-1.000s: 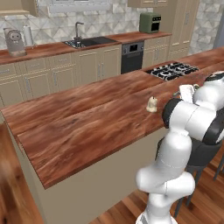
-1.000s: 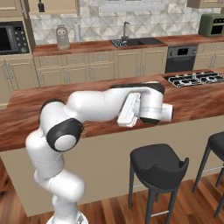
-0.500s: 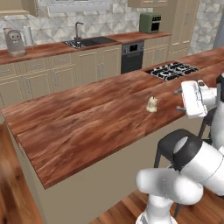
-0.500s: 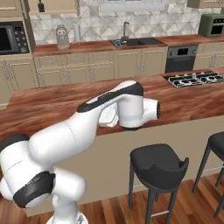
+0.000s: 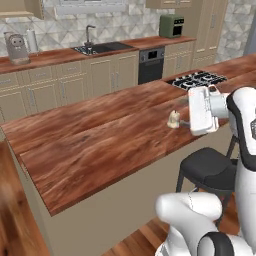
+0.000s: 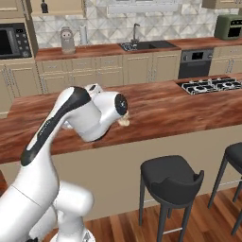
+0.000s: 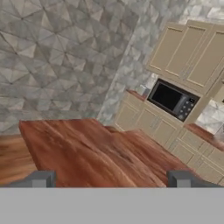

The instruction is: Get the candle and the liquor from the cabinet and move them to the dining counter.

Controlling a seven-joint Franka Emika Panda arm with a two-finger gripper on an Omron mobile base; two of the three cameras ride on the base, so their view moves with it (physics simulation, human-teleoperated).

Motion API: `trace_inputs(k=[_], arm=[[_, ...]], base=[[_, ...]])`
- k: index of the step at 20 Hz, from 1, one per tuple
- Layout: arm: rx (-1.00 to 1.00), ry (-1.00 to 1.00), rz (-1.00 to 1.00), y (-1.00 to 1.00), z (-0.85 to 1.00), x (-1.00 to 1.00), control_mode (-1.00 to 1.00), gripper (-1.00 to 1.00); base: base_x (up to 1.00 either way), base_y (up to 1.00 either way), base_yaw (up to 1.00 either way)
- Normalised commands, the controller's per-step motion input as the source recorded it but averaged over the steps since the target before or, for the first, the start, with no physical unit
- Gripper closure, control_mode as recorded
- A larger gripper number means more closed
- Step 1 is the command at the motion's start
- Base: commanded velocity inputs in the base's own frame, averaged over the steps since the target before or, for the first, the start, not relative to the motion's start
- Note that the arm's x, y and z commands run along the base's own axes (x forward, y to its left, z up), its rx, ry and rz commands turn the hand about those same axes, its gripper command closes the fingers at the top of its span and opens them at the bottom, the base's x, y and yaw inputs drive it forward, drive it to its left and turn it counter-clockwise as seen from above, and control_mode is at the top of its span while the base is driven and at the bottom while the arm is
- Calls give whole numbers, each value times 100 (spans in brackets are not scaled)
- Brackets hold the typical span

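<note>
On the wood-grain dining counter (image 5: 90, 135) sits the lumpy cream candle (image 5: 173, 119).

The dining counter (image 5: 95, 135) has a reddish-brown wood-grain top with a smooth, faintly glossy finish. On it the candle (image 5: 173, 119) looks matt, waxy and lumpy; beside the counter the stool (image 6: 171, 178) seat looks matt black.
</note>
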Motion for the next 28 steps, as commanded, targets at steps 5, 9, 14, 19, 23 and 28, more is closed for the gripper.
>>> trace_inputs(k=[5, 9, 14, 19, 23, 28], arm=[[-4, 8, -24, 99, 20, -36, -100, -100], [-1, 8, -34, 87, 1, -40, -100, -100], [-8, 10, -33, 81, 0, -35, -100, -100], [-5, 9, -20, 31, -1, -16, -100, -100], [0, 0, 0, 0, 0, 0, -100, -100], [0, 0, 0, 9, -5, -4, 100, -100]], base=[[0, 0, 0], [0, 0, 0], [0, 0, 0], [0, 0, 0], [0, 0, 0], [-13, 21, 0]])
